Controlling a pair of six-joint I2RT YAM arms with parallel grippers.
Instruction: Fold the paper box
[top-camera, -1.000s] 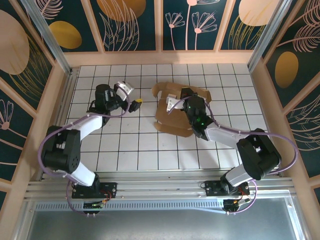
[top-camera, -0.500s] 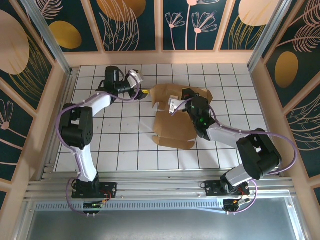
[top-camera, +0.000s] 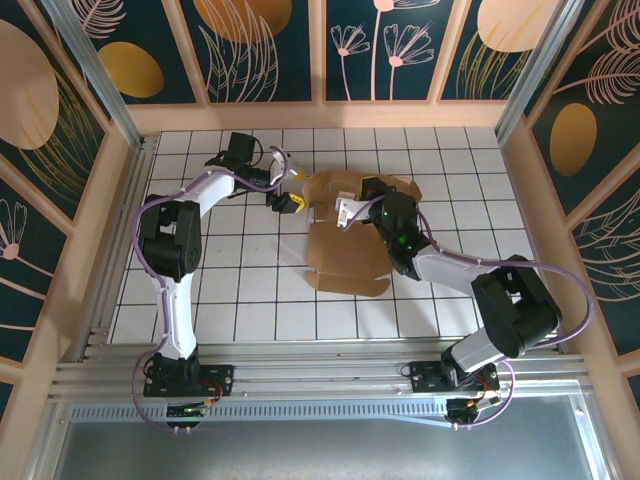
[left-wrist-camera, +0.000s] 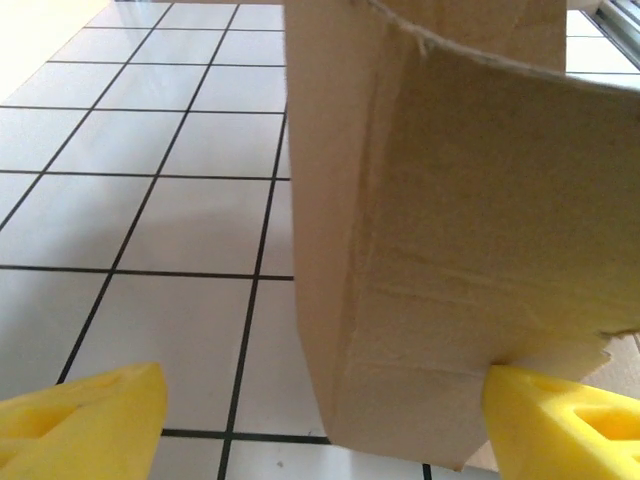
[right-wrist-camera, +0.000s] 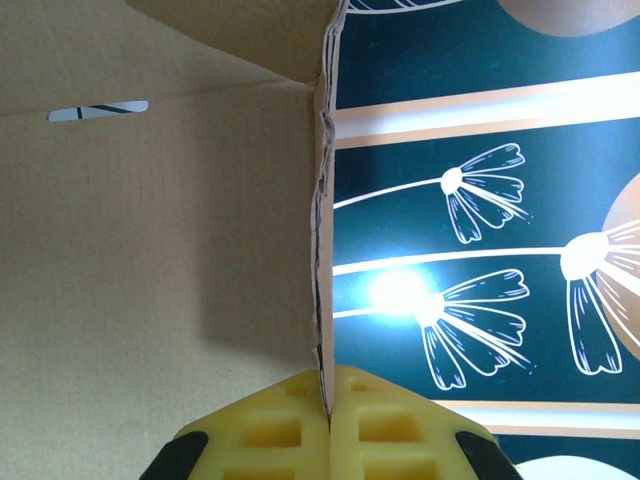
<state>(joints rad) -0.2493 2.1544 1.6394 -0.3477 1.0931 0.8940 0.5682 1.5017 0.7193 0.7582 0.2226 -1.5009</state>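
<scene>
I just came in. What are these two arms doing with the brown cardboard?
Two arms are folding the paper box on the tiled table. The right gripper is shut on a raised cardboard edge. The left gripper is open, with an upright flap at the box's left side standing between its jaws. The box is only partly formed.

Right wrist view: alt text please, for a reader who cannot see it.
The yellow-tipped right gripper pinches the thin edge of the paper box, whose brown panel spreads across the left half. To the right stands a dark wall with painted flowers.
</scene>
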